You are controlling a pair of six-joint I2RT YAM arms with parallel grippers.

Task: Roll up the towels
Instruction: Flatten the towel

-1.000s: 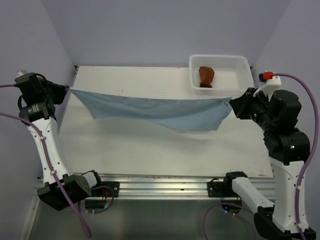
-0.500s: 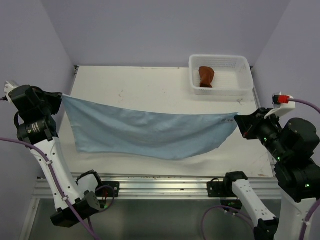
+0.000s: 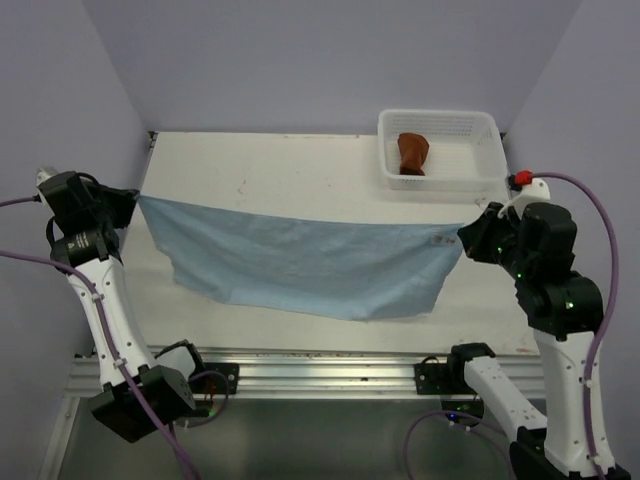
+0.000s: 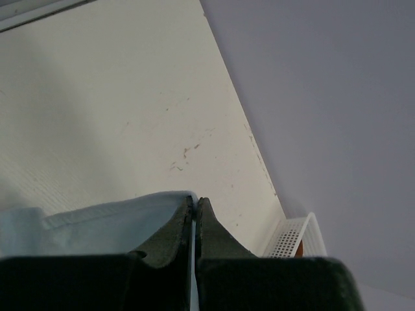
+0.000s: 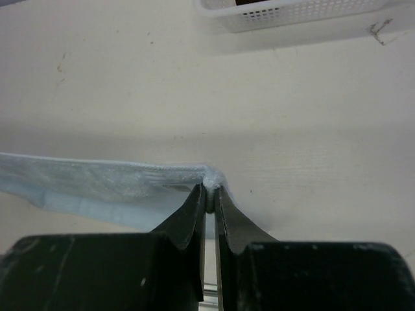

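Note:
A light blue towel [image 3: 300, 260] hangs spread out above the table, stretched between both arms. My left gripper [image 3: 135, 200] is shut on its left corner, and the cloth [image 4: 97, 223] shows beside the closed fingertips [image 4: 194, 202]. My right gripper [image 3: 462, 235] is shut on the right corner, where the hem [image 5: 130, 178] bunches at the fingertips [image 5: 211, 191]. The towel's lower edge sags toward the table front. A rolled rust brown-red towel [image 3: 412, 153] lies in the white mesh basket [image 3: 480, 125] at the back right.
The white table [image 3: 300, 170] runs to a metal rail [image 3: 320, 365] at the near edge. Purple walls close in the left, back and right. The basket's corner [image 4: 292, 240] shows in the left wrist view, and its near wall [image 5: 285, 13] in the right wrist view.
Both arms swung the stretched blue towel toward the table front, then back a little. It now hangs lower and more spread than a second ago. Both grips held.

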